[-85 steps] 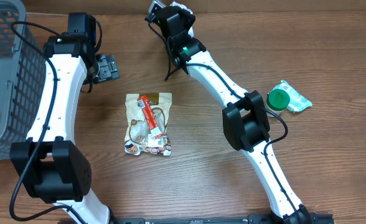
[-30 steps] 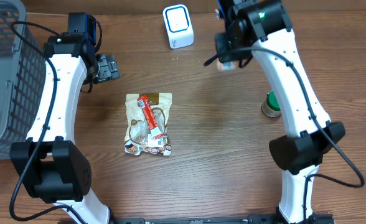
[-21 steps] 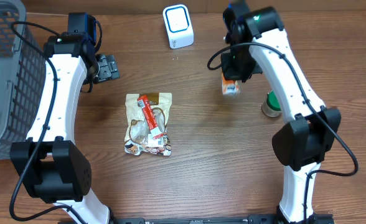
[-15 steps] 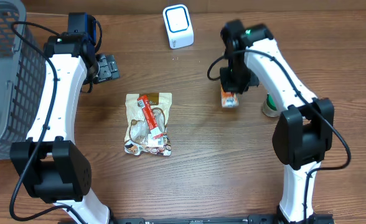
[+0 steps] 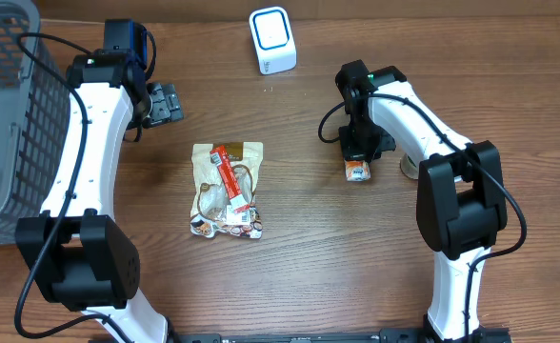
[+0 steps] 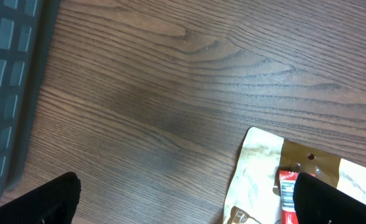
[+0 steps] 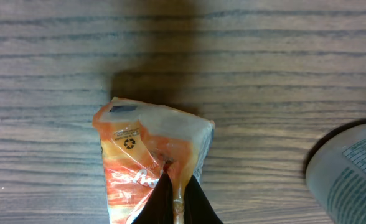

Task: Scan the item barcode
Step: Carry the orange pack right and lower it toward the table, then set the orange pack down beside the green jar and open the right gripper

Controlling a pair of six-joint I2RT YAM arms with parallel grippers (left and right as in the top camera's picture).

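At right of centre, orange packet: hangs from one pinched edge, just beside the round container; whether it touches the table cannot be told.
Right gripper: fingers closed tight on the packet's film.
Left gripper: jaws spread wide, holding nothing, near the basket.
Scanner: at the far edge, well apart from the packet.
Snack pouch: flat, between the arms.

Three packets, one scanner, possibly jar
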